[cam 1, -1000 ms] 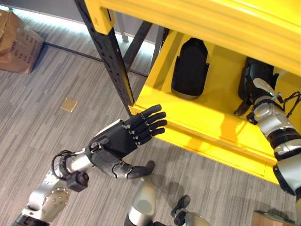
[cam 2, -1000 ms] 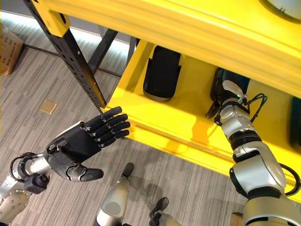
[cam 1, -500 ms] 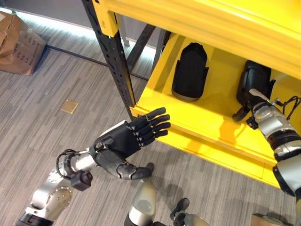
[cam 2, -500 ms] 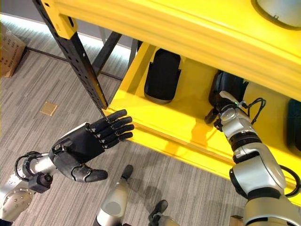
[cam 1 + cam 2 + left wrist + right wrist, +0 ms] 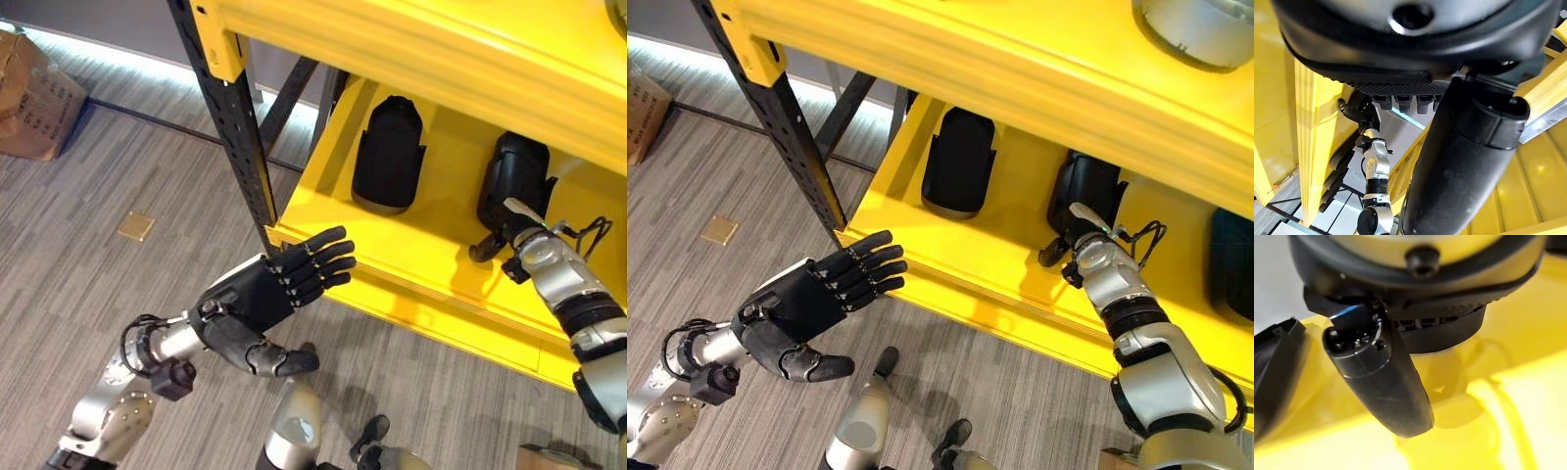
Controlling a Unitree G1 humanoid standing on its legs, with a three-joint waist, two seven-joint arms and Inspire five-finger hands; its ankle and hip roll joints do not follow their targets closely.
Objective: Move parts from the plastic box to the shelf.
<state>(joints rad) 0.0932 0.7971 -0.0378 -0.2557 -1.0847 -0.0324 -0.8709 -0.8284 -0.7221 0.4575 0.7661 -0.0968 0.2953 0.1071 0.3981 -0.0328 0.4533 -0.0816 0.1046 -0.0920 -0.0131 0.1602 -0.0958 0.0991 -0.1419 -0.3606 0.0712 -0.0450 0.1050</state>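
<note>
Your left hand hangs over the grey carpeted floor with its fingers straight and spread, holding nothing, fingertips just beside the front edge of the yellow metal shelf near its front left corner, by the black perforated upright. Your right hand reaches into the shelf and lies against a black moulded plastic part standing a little way in from the front edge; its thumb sticks out to the side, but whether the fingers grip the part you cannot tell. A second black moulded part stands to the left of it, apart from both hands. A brown cardboard box sits on the floor, well away from the shelf.
</note>
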